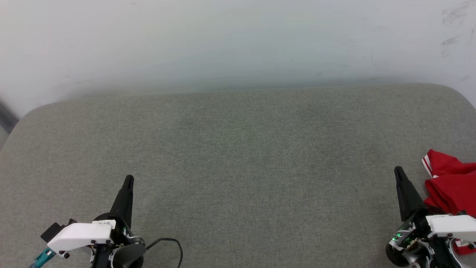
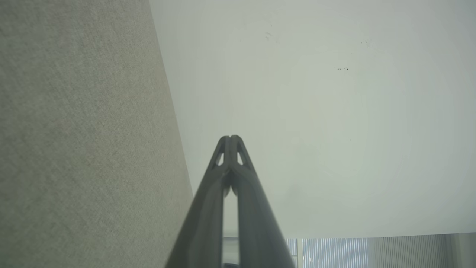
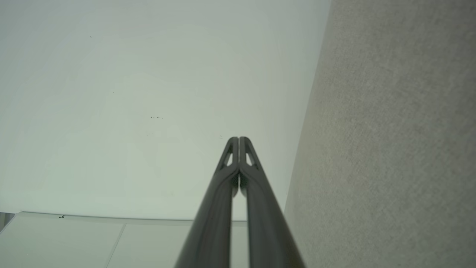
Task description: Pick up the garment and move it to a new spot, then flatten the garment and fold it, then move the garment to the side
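Grey woven padded surface (image 1: 238,167) spans the scene, backed by a pale, scuffed wall (image 1: 238,41). The garment (image 1: 452,182) — red fabric, crumpled, one red-and-white striped edge showing — lies at the near right edge, just beside the right gripper (image 1: 398,171). Right gripper and left gripper (image 1: 128,178): fingers pressed together, holding nothing.

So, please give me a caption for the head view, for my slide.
Shut left pincer and shut right pincer over a grey fabric surface; crumpled red garment beside the right one.
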Tool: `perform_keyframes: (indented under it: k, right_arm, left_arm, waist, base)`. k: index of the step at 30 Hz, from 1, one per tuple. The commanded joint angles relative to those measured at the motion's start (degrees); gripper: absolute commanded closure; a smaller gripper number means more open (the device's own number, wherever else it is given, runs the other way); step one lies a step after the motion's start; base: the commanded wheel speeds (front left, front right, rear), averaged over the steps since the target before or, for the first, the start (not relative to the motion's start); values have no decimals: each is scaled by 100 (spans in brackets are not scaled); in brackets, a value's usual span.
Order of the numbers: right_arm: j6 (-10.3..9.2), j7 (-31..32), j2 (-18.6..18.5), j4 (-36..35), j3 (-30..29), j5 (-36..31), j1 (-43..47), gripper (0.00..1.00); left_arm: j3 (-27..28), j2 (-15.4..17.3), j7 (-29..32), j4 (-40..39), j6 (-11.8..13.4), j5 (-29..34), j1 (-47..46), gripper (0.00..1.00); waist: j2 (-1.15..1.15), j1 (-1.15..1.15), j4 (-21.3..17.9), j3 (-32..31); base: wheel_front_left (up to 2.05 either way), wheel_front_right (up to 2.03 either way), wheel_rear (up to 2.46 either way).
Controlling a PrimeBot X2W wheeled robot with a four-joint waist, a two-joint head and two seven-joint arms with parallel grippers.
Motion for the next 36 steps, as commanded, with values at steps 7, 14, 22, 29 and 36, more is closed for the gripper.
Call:
perform_keyframes:
  k: [7,14,22,29,36]
  right_arm:
    - [0,19,20,4,-9,-29,-62,100]
    - [0,21,22,4,-11,-33,-62,100]
    - [0,24,24,5,-14,-36,-62,100]
    - [0,27,25,5,-16,-39,-63,100]
    - [0,29,26,5,-18,-41,-63,100]
  left_arm:
    - [15,-13,31,2,-15,8,-36,100]
    - [13,-14,32,2,-15,9,-36,100]
    - [13,-13,32,2,-15,9,-36,100]
    - [13,-14,33,2,-15,10,-36,100]
    - [13,-14,33,2,-15,10,-36,100]
  waist:
    - [0,0,0,0]
    - [0,0,0,0]
    - [0,0,0,0]
    - [0,0,0,0]
    - [0,0,0,0]
  base:
    - [0,0,0]
    - [0,0,0]
    - [0,0,0]
    - [0,0,0]
    - [0,0,0]
